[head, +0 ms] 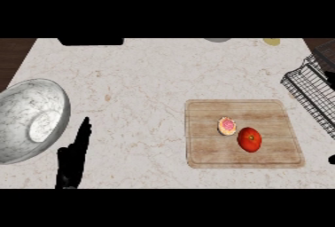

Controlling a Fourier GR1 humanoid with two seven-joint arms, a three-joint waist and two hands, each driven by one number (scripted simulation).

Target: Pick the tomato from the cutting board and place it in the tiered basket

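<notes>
A red tomato (249, 139) lies on the right half of a wooden cutting board (206, 153), close beside a small round pastry with pink icing (227, 126). The black wire tiered basket (313, 94) stands at the counter's right edge, beyond the board's far right corner. My left hand (72, 160) rests open at the lower left, fingers straight and pointing up, far from the board. Only a small black sliver of my right hand (332, 158) shows at the right edge, level with the board's near corner and apart from the tomato.
A large marbled white bowl (29, 119) sits at the left edge, just beyond my left hand. A black object (90, 41), a grey item (217, 39) and a yellow item (271, 41) line the far edge of the counter.
</notes>
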